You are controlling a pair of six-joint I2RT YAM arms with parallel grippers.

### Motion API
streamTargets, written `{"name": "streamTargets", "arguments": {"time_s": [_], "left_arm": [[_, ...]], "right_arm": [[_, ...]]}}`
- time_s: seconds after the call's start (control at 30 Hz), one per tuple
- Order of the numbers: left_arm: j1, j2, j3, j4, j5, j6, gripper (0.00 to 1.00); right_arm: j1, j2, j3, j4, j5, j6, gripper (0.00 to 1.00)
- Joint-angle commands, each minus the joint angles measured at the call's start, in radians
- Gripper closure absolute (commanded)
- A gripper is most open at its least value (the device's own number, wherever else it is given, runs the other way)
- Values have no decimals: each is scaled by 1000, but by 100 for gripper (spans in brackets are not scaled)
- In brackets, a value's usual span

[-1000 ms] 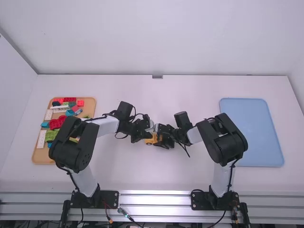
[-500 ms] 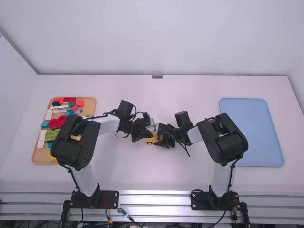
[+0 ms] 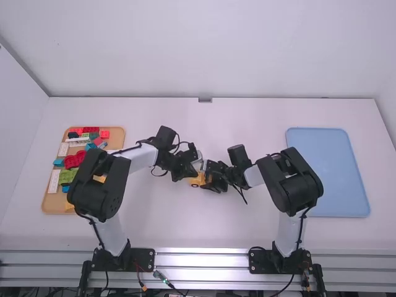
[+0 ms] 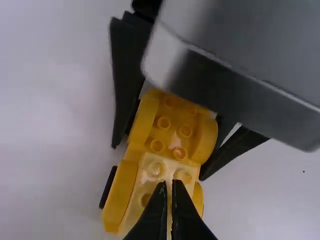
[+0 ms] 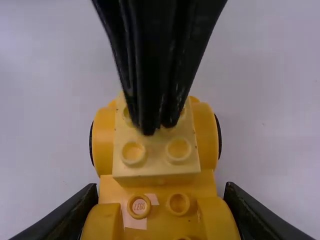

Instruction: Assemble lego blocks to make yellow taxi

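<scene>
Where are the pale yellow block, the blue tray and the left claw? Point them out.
Pale yellow block (image 5: 156, 159): right wrist view, top face, between two studs.
Blue tray (image 3: 340, 173): high view, bare floor.
Left claw (image 4: 169, 185): left wrist view, midway between its closed fingertips.

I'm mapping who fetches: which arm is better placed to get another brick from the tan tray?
Probably the left: the tray lies on that arm's side, and the left gripper is empty, while the right gripper grips the yellow car base.
</scene>
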Motion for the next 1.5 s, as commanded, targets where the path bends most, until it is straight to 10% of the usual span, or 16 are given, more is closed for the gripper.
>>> {"name": "streamTargets", "arguments": {"time_s": [0.0,0.23,0.33,0.37,0.53,0.7,1.1,1.47], "left_arm": [[45,-69,54,-10,-66,17,98],[151,-214,70,-42,-65,16,96],[212,-261,69,-50,-69,-61,52],[240,-274,69,-52,-84,-100,1],[348,-285,69,-36,-137,-252,1],[476,-285,69,14,-207,-473,1],[582,-285,69,23,-300,-610,1],[633,-285,72,-129,-766,-997,1]], "right_arm": [[4,-3,-8,-15,18,-2,38],[4,-3,-8,-15,21,-5,37],[4,-3,-8,-15,25,-5,30],[5,-3,-8,-15,37,-1,28],[5,-3,-8,-19,74,6,26],[4,-13,-8,-27,74,6,0],[5,-167,-8,-189,195,5,1],[4,-478,-8,-427,510,6,1]]}}
